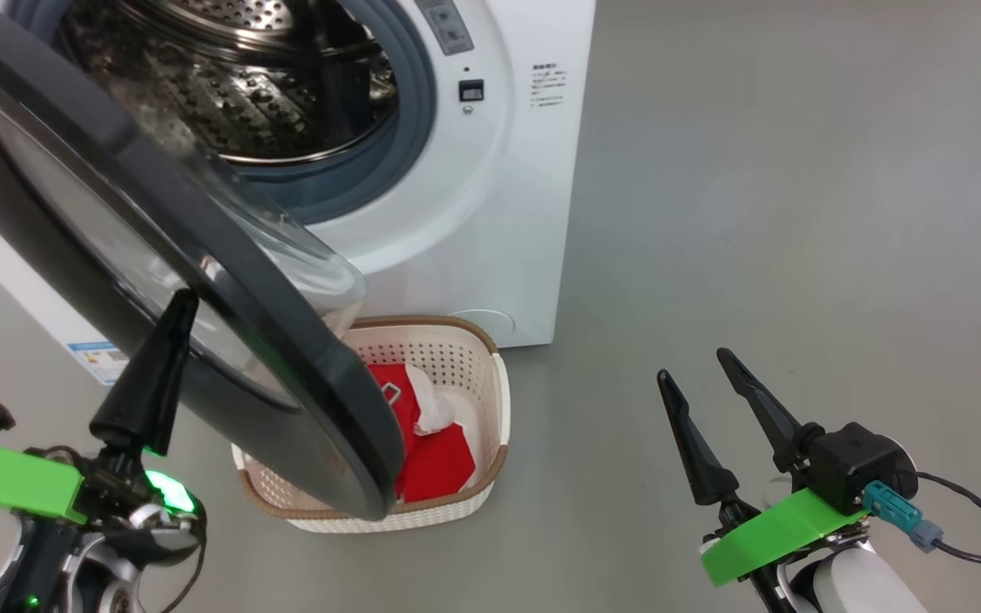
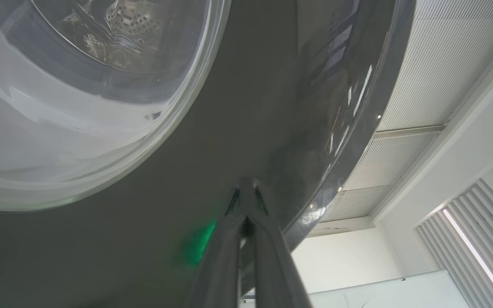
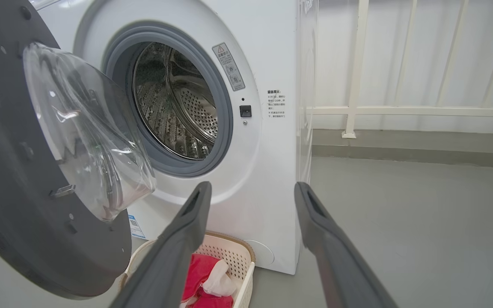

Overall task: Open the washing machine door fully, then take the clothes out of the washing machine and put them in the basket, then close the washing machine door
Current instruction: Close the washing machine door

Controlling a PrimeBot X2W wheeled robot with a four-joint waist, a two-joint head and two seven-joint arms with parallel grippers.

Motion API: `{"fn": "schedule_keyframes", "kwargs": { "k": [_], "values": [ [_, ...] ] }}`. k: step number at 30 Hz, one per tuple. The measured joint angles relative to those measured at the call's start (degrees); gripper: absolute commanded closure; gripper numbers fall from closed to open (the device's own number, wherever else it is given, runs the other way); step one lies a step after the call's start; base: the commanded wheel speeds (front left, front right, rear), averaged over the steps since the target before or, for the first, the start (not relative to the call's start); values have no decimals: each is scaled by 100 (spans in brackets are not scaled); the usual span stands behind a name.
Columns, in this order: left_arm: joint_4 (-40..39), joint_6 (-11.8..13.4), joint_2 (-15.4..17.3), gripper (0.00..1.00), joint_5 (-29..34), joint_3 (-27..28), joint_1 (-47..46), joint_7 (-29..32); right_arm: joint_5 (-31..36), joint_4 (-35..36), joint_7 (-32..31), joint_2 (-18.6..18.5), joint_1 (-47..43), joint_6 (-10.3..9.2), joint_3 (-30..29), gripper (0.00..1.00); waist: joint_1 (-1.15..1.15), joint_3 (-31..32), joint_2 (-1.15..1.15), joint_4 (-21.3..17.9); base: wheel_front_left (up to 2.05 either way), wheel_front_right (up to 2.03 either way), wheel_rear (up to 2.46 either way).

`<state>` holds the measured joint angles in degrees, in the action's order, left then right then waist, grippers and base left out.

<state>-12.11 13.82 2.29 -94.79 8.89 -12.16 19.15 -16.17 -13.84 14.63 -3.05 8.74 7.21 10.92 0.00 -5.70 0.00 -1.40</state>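
Observation:
The washing machine stands with its drum bare. Its door hangs partly swung out over the basket, black rim glossy, glass bowl bulging toward the drum. My left gripper is shut, its tips pressed against the door's black outer rim. The red and white clothes lie in the cream basket on the floor before the machine. My right gripper hovers open and empty to the basket's right.
Grey floor spreads to the right of the machine. A white railing and curtain stand behind it in the right wrist view. A cable trails from my right wrist.

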Motion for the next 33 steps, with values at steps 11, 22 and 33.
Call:
{"fn": "schedule_keyframes", "kwargs": {
  "k": [11, 22, 33],
  "values": [
    [303, -180, -7, 100, -108, -9, -337, -422, -42, 44, 1, 0, 124, 0, -20, 0, 1, -182, 0, -364, 0, 0, 0],
    [702, -229, -12, 100, -125, -156, -995, -679, -42, 90, 0, 0, 231, 0, -52, 0, 0, -478, 0, -567, 0, 0, 0],
    [1502, -327, -33, 100, -67, -276, -1868, -1177, -44, 108, 1, 0, 360, 0, -5, 0, 0, -701, 0, -714, 0, 0, 0]
  ]
}}
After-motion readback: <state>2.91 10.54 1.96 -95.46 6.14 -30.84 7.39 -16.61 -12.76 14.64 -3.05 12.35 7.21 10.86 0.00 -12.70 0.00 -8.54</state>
